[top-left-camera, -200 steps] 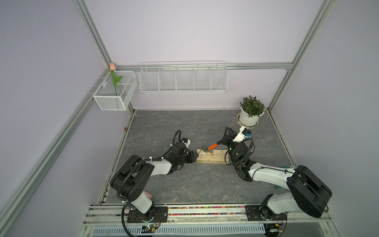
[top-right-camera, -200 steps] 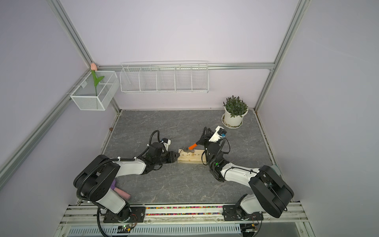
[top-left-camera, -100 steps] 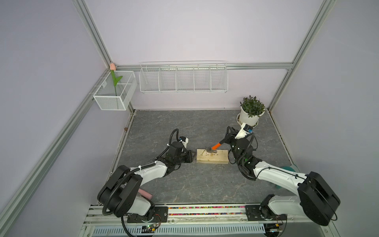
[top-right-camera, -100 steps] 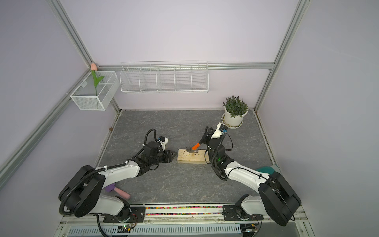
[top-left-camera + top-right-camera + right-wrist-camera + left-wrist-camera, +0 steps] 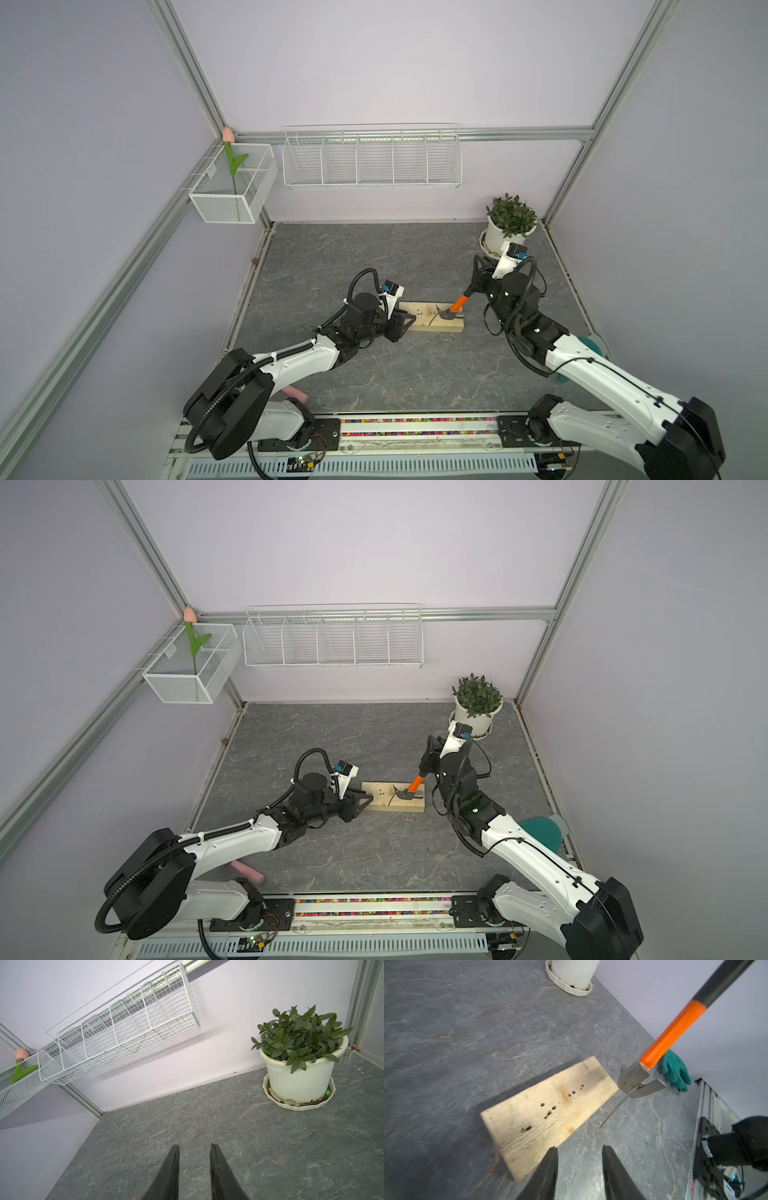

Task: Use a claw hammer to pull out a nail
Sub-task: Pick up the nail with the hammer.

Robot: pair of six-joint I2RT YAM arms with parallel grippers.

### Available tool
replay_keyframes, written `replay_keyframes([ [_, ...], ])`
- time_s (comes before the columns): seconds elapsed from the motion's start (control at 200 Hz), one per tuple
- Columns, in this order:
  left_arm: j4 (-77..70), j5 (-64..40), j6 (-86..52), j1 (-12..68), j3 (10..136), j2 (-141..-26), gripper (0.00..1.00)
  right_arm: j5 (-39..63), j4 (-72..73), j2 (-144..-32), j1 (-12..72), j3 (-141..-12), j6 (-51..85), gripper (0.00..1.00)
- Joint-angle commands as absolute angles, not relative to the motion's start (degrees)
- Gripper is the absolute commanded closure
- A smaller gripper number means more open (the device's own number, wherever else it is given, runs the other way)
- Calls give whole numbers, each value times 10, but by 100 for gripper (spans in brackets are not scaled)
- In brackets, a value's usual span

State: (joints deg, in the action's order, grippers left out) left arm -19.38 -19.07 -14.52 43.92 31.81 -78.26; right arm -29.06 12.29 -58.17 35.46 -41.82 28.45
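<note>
The claw hammer (image 5: 675, 1031) is held at a slant above the right end of the wooden board (image 5: 571, 1084), head down and clear of the wood. A nail (image 5: 617, 1108) hangs from the forked claw, its tip free of the board. The right gripper (image 5: 194, 1148) clamps the black handle with narrow jaws; the contact point is hidden in its wrist view. The left gripper (image 5: 579, 1148) sits at the board's left end, jaws partly spread with nothing between them; contact with the board cannot be confirmed. The board lies flat on the grey table (image 5: 467, 1022). A potted plant (image 5: 299, 1047) stands in the far right corner.
</note>
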Motion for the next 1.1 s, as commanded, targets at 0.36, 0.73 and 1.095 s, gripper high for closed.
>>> replay_keyframes([
  [0.36, -254, -259, -32, 518, 386, -873, 59, -224, 51, -516, 338, -452, 287, 93],
  [0.73, -256, -302, -11, 525, 406, -906, 62, -209, 60, -504, 333, -440, 295, 93],
  [1.095, -247, -299, -9, 527, 417, -916, 97, -202, 65, -506, 329, -431, 294, 93],
])
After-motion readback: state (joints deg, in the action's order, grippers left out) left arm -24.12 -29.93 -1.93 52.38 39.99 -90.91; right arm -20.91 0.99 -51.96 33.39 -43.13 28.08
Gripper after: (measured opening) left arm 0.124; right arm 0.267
